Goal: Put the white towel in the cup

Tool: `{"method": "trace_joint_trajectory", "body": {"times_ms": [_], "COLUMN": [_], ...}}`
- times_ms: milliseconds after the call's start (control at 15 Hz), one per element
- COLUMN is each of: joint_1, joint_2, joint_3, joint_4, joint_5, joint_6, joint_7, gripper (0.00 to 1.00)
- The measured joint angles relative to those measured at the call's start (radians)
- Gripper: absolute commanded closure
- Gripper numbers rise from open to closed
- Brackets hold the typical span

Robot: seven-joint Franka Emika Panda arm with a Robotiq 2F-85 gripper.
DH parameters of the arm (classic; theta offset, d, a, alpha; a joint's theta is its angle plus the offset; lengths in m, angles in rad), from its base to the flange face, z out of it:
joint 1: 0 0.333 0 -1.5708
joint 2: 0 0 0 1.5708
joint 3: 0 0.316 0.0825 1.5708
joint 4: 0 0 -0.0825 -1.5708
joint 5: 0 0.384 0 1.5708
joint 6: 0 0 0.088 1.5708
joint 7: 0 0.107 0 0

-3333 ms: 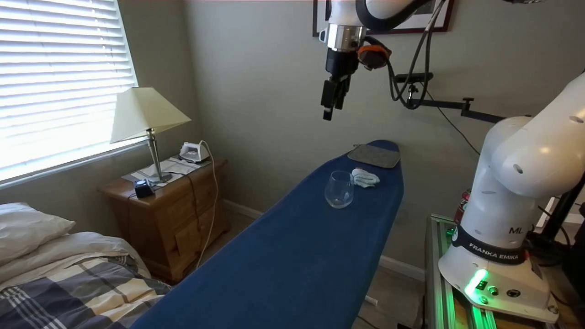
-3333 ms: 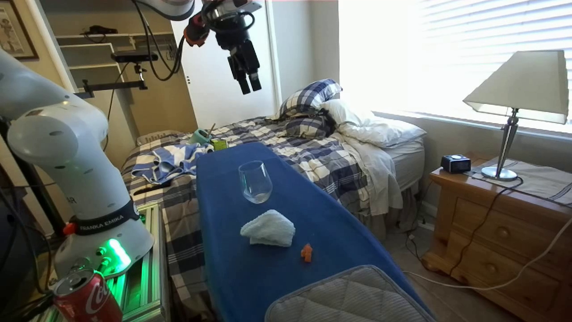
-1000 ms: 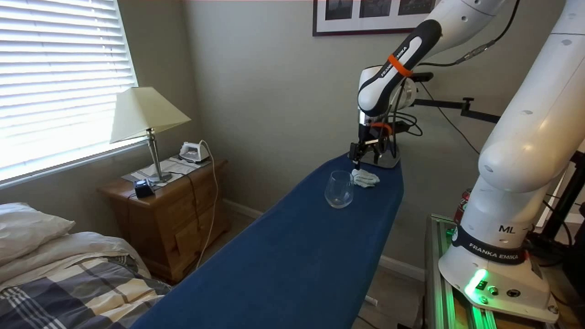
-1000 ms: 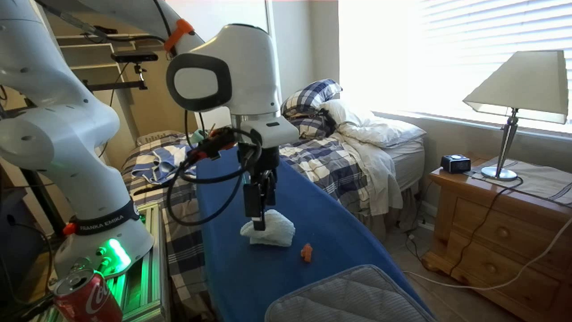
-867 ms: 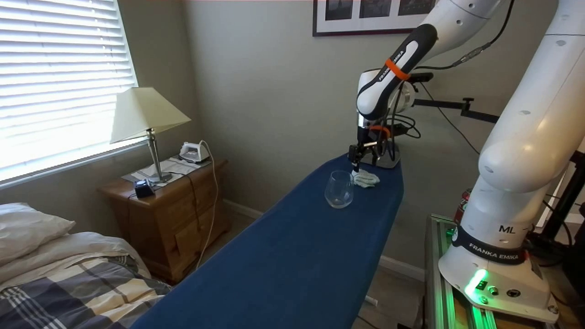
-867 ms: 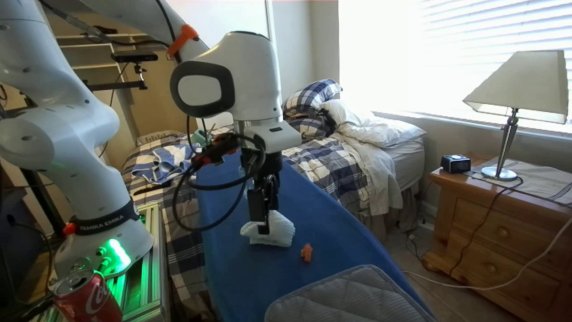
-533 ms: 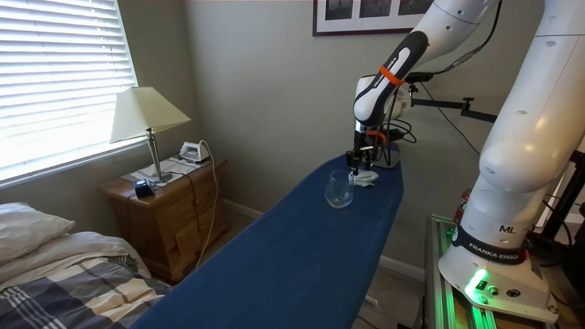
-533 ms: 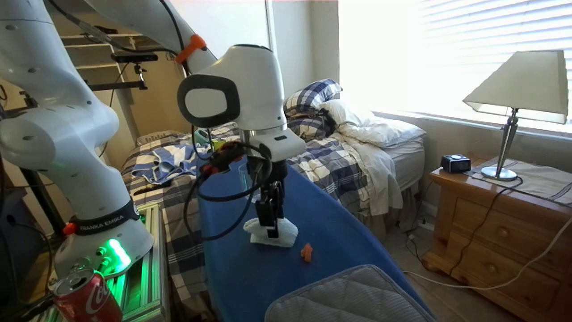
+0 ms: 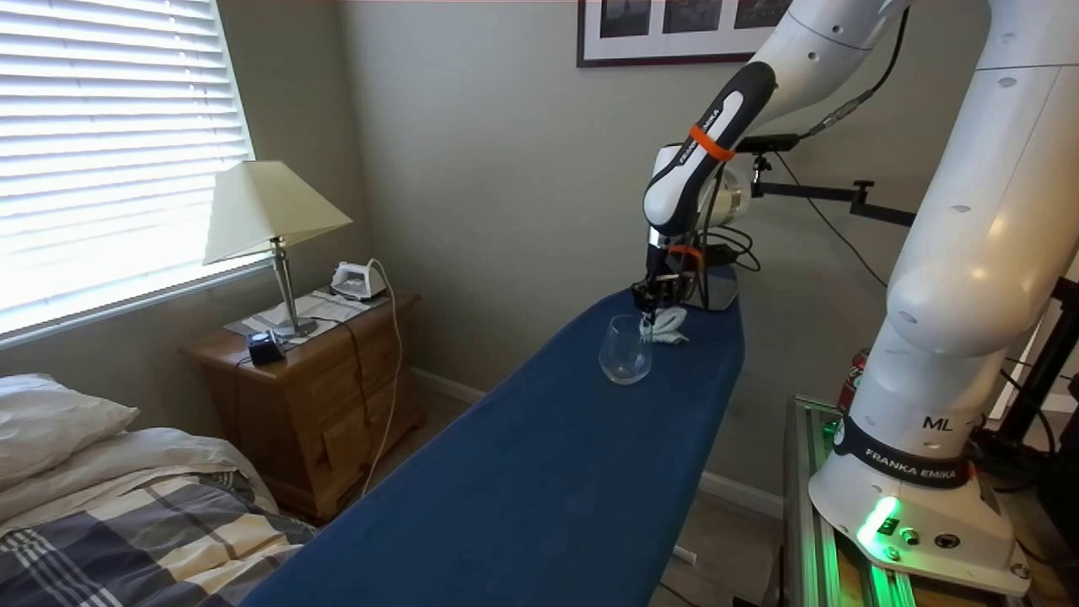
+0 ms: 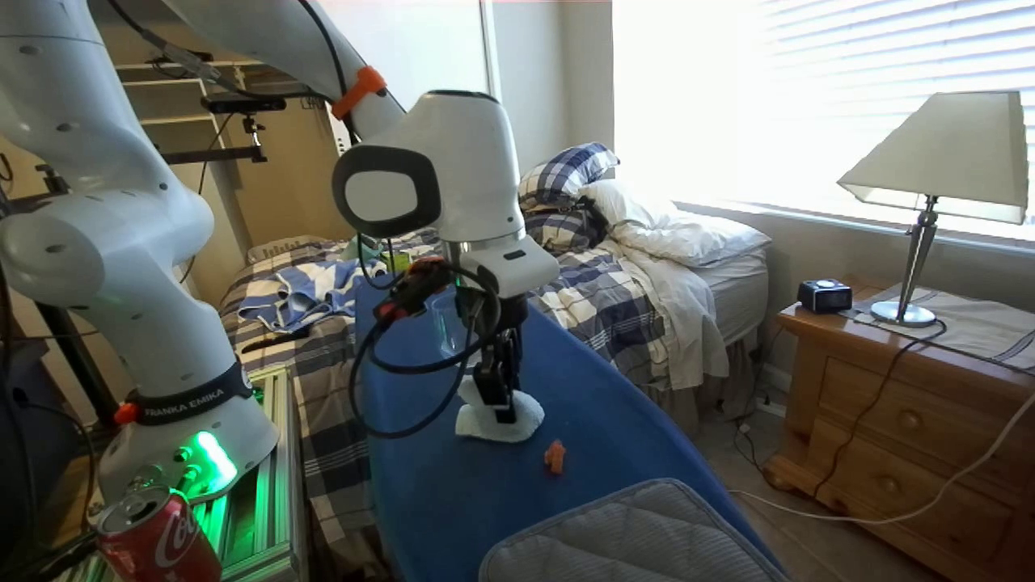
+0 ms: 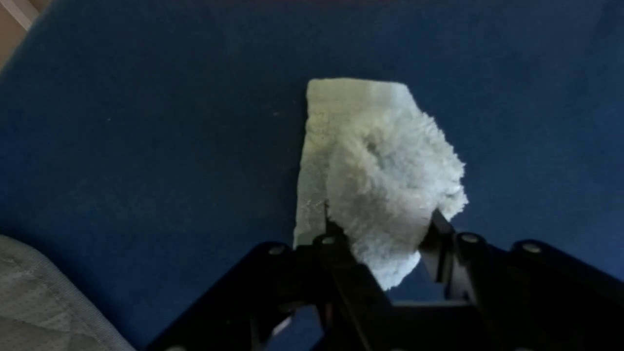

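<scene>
One blue ironing board [image 9: 523, 472]: claw [image 11: 384, 225] pinching towel [image 11: 380, 175], cup [image 9: 625, 354] nearby; orange toy [image 10: 555, 457], perhaps; lamp [image 9: 271, 211] on nightstand [image 9: 291, 413].

One white towel [image 11: 390, 170] and one claw [image 11: 383, 224]. The single ironing board [image 9: 523, 472] bears one stemless glass [image 9: 625, 358], one orange figurine [image 10: 555, 457] and one grey quilted pad [image 10: 631, 537]; the single nightstand [image 9: 303, 405], one table lamp [image 10: 946, 158], one clothes iron [image 9: 357, 281], one alarm clock [image 10: 825, 297]. One Coca-Cola can [image 10: 162, 537], one bed [image 10: 606, 315], one blue-and-white cloth [image 10: 306, 301].
</scene>
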Motion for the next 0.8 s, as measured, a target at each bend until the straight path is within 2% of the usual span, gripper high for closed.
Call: {"method": "trace_joint_trajectory", "body": {"times_ms": [67, 200, 533, 800], "joint_1": [0.003, 0.007, 0.011, 0.022], "joint_2": [0.000, 0.000, -0.008, -0.073], "joint_3": [0.000, 0.001, 0.003, 0.021], "joint_4": [0.001, 0.002, 0.005, 0.005], "joint_5": [0.004, 0.012, 0.019, 0.015], "joint_6": [0.000, 0.000, -0.006, -0.070], "joint_7": [0.000, 0.000, 0.000, 0.002], "gripper": [0.95, 1.00, 0.98, 0.98]}}
